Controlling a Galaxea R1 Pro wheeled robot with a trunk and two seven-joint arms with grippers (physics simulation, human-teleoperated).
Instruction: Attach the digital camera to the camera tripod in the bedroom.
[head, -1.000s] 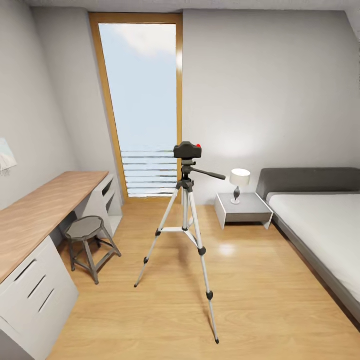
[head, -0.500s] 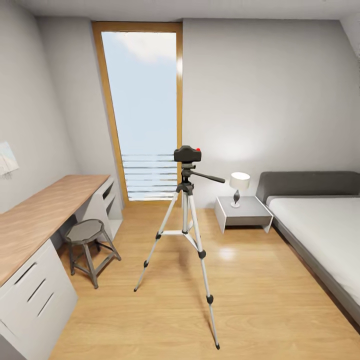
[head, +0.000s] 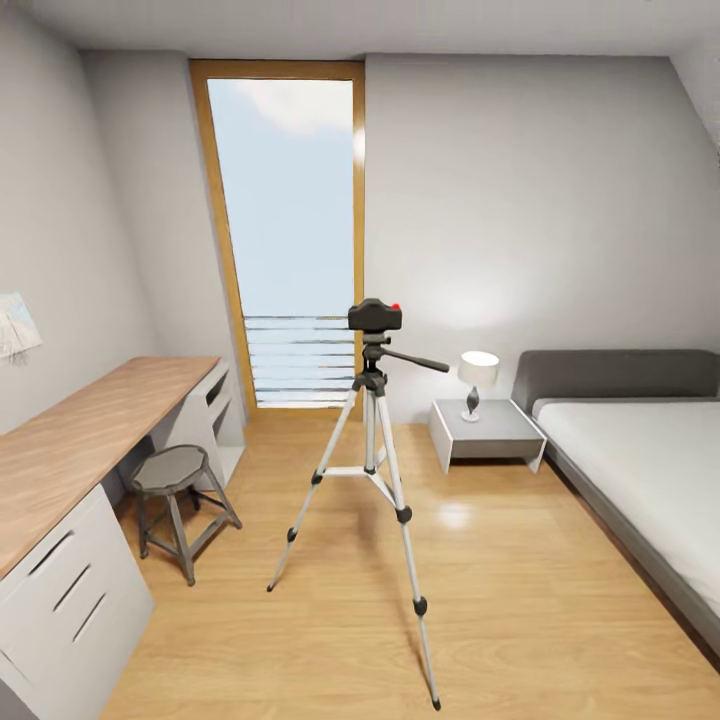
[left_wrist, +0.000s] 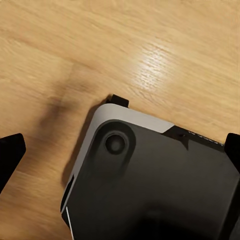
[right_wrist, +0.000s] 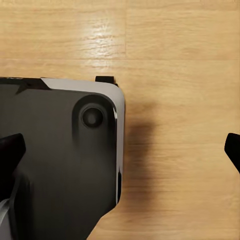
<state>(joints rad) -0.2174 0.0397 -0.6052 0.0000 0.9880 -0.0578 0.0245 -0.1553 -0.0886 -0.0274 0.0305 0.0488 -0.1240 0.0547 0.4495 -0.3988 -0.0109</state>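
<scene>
Along the left wall of the bedroom (head: 520, 180) runs a long wood-topped bench (head: 90, 430) with white drawers under its near end; a low grey stool (head: 175, 480) stands on the floor just off its front edge. Behind, a tall wood-framed window (head: 285, 230) reaches nearly to the ceiling, horizontal rails across its lower part. Mid-floor, well apart from the stool, the camera tripod (head: 375, 480) stands upright, three silver legs splayed on the light wood floor (head: 500, 600), pan handle jutting toward the bed side. The digital camera (head: 375, 315) sits on top of the tripod head, red button showing at its upper right. Right of the tripod, a small grey nightstand (head: 487, 432) carries a white-shaded lamp (head: 478, 378). At far right, a grey-framed bed (head: 640, 450) with white mattress. Left hand (left_wrist: 120, 160): black fingers (left_wrist: 10, 155) spread wide at the edges of its wrist view, nothing between them, the robot's dark base (left_wrist: 160, 185) and floor below. Right hand (right_wrist: 122, 155): likewise spread wide and empty over the base and floor.
</scene>
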